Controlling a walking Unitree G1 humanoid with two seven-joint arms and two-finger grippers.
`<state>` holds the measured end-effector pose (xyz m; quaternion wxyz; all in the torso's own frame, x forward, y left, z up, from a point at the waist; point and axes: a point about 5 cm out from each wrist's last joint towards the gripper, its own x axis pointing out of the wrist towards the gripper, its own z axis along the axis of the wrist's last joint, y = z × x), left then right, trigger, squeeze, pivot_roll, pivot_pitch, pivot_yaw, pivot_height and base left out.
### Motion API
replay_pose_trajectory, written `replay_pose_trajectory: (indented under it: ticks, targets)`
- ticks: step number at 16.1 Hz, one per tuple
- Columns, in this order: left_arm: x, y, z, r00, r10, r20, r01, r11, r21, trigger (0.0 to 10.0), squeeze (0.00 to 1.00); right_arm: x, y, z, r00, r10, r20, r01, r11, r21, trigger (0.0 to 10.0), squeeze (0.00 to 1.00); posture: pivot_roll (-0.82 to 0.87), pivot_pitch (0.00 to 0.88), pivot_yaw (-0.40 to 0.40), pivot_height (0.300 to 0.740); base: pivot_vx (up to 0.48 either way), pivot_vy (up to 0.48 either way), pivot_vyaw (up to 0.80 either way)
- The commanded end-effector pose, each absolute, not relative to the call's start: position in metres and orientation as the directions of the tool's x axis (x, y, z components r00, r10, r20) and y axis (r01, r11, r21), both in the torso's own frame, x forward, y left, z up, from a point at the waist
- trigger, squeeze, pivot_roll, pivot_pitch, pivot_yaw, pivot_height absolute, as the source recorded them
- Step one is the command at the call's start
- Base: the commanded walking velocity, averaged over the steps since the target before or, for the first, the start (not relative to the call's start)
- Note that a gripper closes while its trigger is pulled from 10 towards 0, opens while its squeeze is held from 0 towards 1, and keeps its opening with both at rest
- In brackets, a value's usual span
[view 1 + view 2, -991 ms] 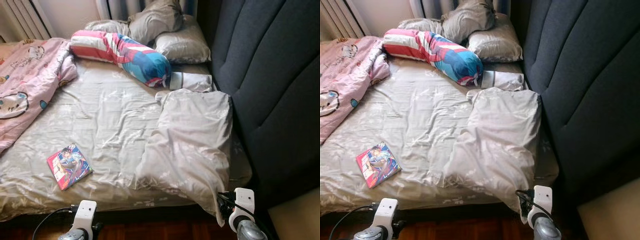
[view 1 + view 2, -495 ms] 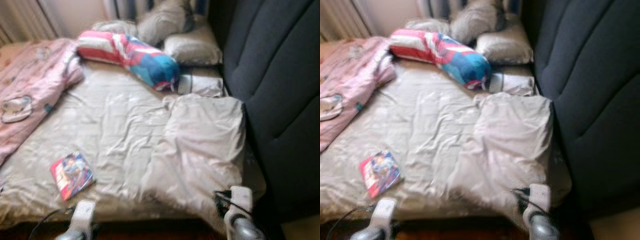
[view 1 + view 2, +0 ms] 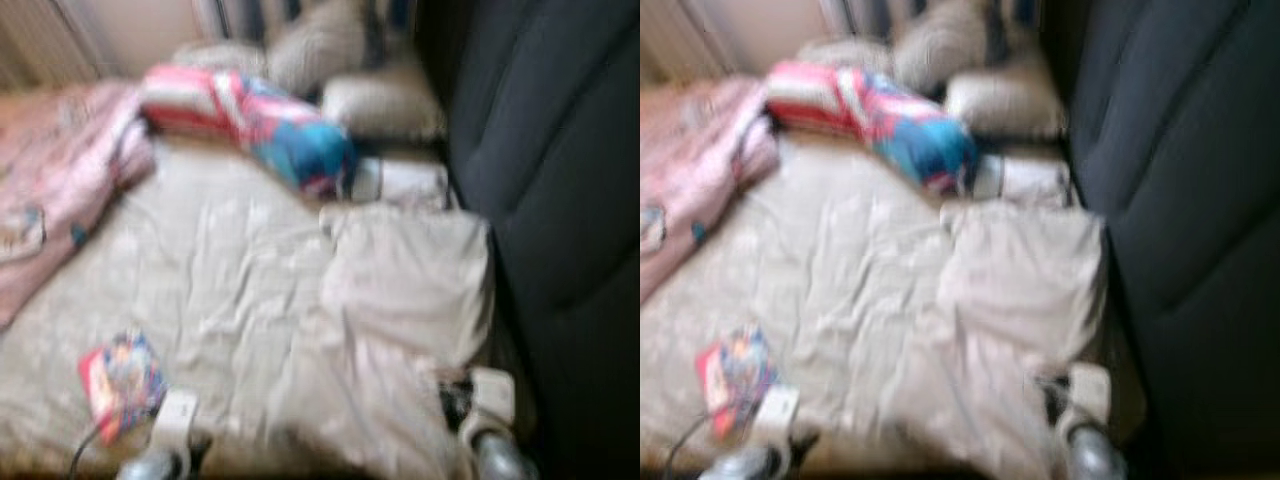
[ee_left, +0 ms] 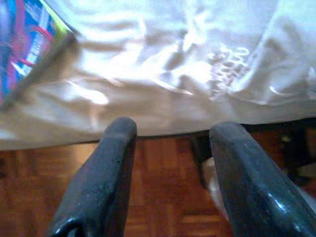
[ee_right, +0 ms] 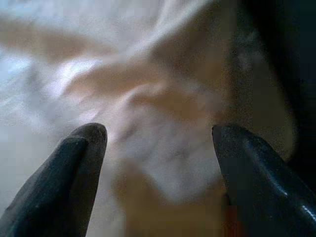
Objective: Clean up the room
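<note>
**Q:** So what's on the bed (image 3: 200, 260) right now?

**A:** Head views are pretty blurry, but a beige sheet covers the bed, and a colourful book (image 3: 120, 382) lies flat near the front edge on the robot's left. A folded grey blanket (image 3: 400, 300) sits on the right side next to the dark headboard (image 3: 560, 180). Further back there's a red, white and blue bolster (image 3: 250, 120), grey pillows (image 3: 380, 100) behind it, and a pink quilt (image 3: 50, 190) bunched on the far left.

**Q:** And the arms?

**A:** Both low at the bed's front edge. The left tool (image 4: 170, 138) has its fingers spread apart, holding nothing, over wooden floor (image 4: 163, 197) with the book's corner close by. The right tool (image 5: 158, 143) is spread wide too, empty, pointing at the blanket.
</note>
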<state>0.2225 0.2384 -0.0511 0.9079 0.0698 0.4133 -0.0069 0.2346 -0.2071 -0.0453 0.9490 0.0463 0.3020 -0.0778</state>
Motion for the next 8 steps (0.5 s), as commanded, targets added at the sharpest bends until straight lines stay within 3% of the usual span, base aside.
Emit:
replay_pose_trajectory:
  ticks: [1, 4, 5, 6, 8]
  targets:
    - [0.203, 0.248, -0.061, 0.606, 0.073, -0.792, 0.052, 0.99, 0.131, 10.0, 0.0, 0.229, -0.2, -0.051, 0.791, -0.109, -0.602, 0.182, 0.981, 0.062, 10.0, 0.0, -0.03, 0.136, 0.01, 0.74, 0.0, 0.0, 0.0]
    - [0.202, 0.249, -0.061, 0.604, 0.075, -0.793, 0.054, 0.989, 0.135, 10.0, 0.0, 0.237, -0.204, -0.044, 0.81, -0.129, -0.572, 0.217, 0.972, 0.088, 10.0, 0.0, -0.03, 0.146, 0.017, 0.74, 0.0, 0.0, 0.0]
    - [0.202, 0.25, -0.06, 0.603, 0.076, -0.794, 0.055, 0.989, 0.136, 10.0, 0.0, 0.239, -0.206, -0.042, 0.816, -0.137, -0.562, 0.239, 0.965, 0.111, 10.0, 0.05, -0.03, 0.153, 0.021, 0.74, 0.0, 0.0, 0.0]
    - [0.201, 0.251, -0.06, 0.601, 0.076, -0.795, 0.06, 0.989, 0.139, 10.0, 0.0, 0.241, -0.207, -0.041, 0.813, -0.145, -0.564, 0.259, 0.957, 0.127, 10.0, 1.0, -0.03, 0.156, 0.024, 0.74, 0.0, 0.0, 0.0]
    - [0.2, 0.253, -0.061, 0.597, 0.077, -0.799, 0.066, 0.987, 0.144, 10.0, 0.0, 0.243, -0.213, -0.039, 0.808, -0.177, -0.561, 0.292, 0.949, 0.121, 10.0, 1.0, -0.03, 0.169, 0.032, 0.74, 0.0, 0.0, 0.0]
